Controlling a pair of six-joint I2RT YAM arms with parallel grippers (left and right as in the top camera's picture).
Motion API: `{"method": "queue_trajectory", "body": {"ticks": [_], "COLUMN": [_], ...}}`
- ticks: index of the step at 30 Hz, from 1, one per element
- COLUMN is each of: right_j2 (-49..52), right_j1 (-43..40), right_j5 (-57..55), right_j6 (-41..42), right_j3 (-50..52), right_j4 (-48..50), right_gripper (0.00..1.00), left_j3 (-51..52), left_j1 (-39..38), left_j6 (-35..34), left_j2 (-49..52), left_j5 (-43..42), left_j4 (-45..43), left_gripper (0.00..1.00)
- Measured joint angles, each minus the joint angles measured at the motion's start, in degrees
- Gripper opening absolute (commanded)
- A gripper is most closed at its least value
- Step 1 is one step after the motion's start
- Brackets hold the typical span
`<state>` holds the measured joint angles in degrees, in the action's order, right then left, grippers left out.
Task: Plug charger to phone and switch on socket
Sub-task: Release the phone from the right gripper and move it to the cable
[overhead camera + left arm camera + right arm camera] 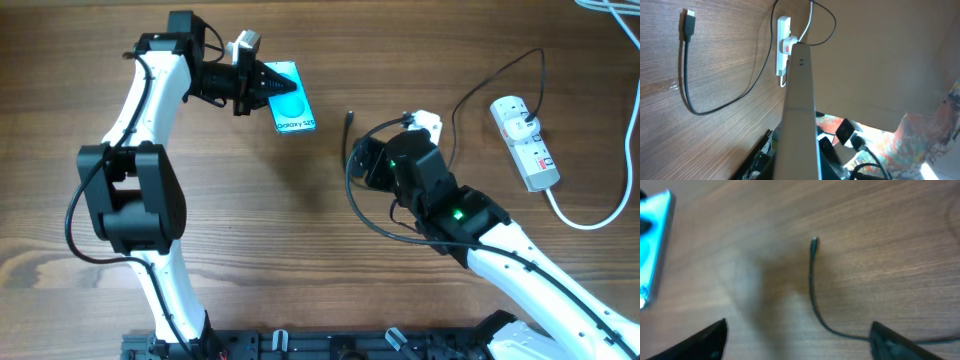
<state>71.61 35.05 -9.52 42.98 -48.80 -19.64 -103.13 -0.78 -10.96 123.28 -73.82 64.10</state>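
Toward the table's far side, the phone is clamped by one end in the left gripper. Near it lies the charger tip, its cable lying on the table, well below the right gripper's wide-open, empty jaws. The socket lies well apart.

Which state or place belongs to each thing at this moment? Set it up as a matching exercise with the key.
Things:
1. phone
2. charger tip
3. socket
4. right gripper

States or places:
A. open, gripping nothing
B. lying loose on the wood, plugged into nothing
C. held in the left gripper
D. far right in the overhead view, with a white plug in it

Pairs: 1-C, 2-B, 3-D, 4-A
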Motion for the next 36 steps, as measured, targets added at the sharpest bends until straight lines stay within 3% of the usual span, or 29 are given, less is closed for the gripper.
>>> {"method": "queue_trajectory", "body": {"ticks": [3, 5, 9, 13, 16, 22, 30, 36], "right_j2": [0.0, 0.0, 0.02, 1.66, 5.86, 20.55, 36.76, 44.61], "right_j1": [0.0, 0.0, -2.03, -6.86, -7.91, -7.89, -8.46, -10.64], "right_j5": [4.28, 6.95, 12.9, 18.67, 20.98, 22.99, 23.58, 23.89], "right_j6": [-4.31, -5.88, -7.17, -7.76, -9.27, -13.0, -14.84, -14.99], "right_j3": [0.0, 0.0, -0.02, -1.99, -6.95, -24.28, -43.67, -47.63], "right_j4": [-0.68, -0.74, -0.94, -3.02, -7.34, -19.47, -27.5, -26.91], "right_gripper": [0.83, 0.75, 0.72, 0.72, 0.71, 0.56, 0.47, 0.4], "left_j3": [0.0, 0.0, 0.0, 0.0, 0.0, 0.0, 0.0, 0.0], "left_j1": [2.97, 6.69, 14.32, 15.78, 15.72, 15.74, 15.74, 15.74], "left_j6": [0.22, 0.22, 0.11, -0.04, -0.04, -0.15, -1.42, -1.77], "left_j2": [0.0, 0.0, 0.0, 0.0, 0.0, 0.0, 0.0, 0.0], "left_j5": [-0.5, -0.87, -0.96, -1.07, -1.07, -1.09, -1.09, -1.09], "left_j4": [-0.02, 0.0, 0.02, 0.02, 0.13, 0.24, 0.2, 0.2], "left_gripper": [0.04, 0.04, 0.04, 0.04, 0.04, 0.04, 0.04, 0.04]}}
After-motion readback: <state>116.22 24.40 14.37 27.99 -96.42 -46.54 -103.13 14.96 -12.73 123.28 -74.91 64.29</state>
